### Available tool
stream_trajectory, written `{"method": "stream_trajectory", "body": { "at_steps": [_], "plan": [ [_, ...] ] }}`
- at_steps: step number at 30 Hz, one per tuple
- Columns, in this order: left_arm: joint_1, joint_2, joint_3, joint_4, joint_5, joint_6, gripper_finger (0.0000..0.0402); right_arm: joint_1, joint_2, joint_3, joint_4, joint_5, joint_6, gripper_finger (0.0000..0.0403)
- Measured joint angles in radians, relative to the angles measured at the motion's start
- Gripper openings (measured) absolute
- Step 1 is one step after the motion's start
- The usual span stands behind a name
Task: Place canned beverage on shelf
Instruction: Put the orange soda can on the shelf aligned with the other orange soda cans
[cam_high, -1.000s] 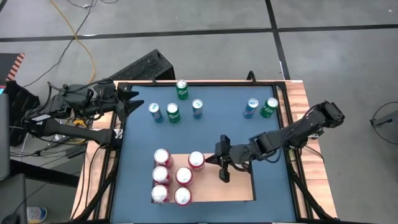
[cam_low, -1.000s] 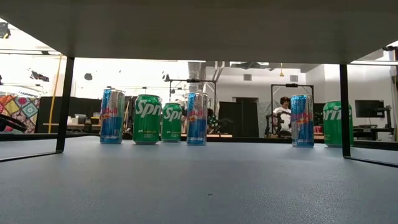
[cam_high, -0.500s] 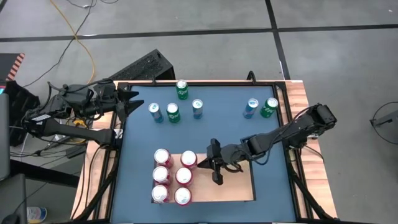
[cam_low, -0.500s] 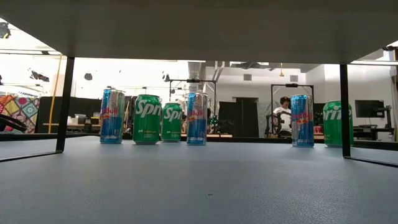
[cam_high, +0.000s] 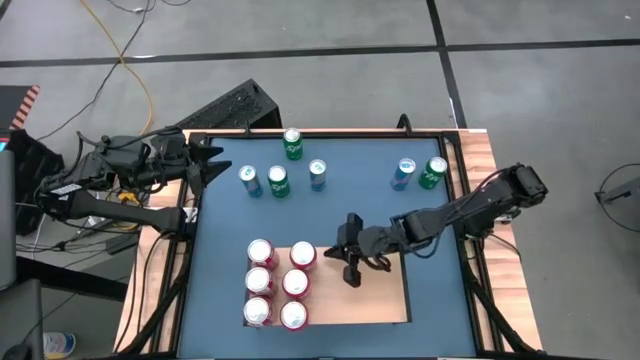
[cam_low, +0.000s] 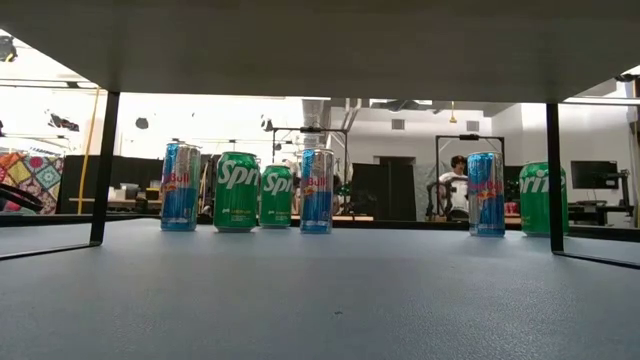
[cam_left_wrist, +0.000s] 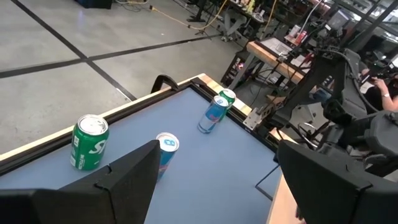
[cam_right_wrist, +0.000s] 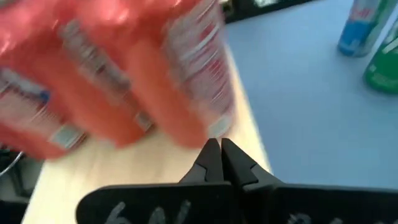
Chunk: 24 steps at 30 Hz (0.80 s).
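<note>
**canfan:** Pale tan wood, that's the shelf (cam_high: 385, 300), standing on legs above the blue table (cam_high: 350, 210) toward the near edge. There are 6 red cans (cam_high: 277, 283) standing on its left part: 3 in a column along the left edge, 3 more just beside them. In the right wrist view they show up as a red blur (cam_right_wrist: 118, 81) right in front of the fingers.

**boltz:** And the arms?

**canfan:** The right gripper (cam_high: 349, 272) is over the shelf, just right of the red cans, with the arm reaching in from the table's right side. Its 2 fingers (cam_right_wrist: 214, 163) are pressed together tip to tip with nothing between them. From above I can't tell whether it touches a can or the board.

**boltz:** The left one?

**canfan:** The left gripper (cam_high: 212, 160) waits at the table's far left corner, fingers spread wide and empty.

**boltz:** What else is on the table?

**canfan:** Along the far side there are 3 green Sprite cans (cam_high: 292, 144) (cam_high: 278, 181) (cam_high: 433, 172) and 3 blue Red Bull cans (cam_high: 250, 180) (cam_high: 317, 174) (cam_high: 403, 173), all upright on the blue top and well apart from the shelf. The low view shows them in a row, with a person (cam_low: 455, 180) seated in the room behind.
</note>
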Motion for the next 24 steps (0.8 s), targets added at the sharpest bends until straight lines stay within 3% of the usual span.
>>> {"method": "stream_trajectory", "body": {
  "at_steps": [24],
  "plan": [
    [0.000, 0.000, 0.000, -0.003, 0.000, 0.018, 0.0309, -0.075, 0.018, 0.046, 0.097, -0.067, -0.131, 0.0000]
  ]
}}
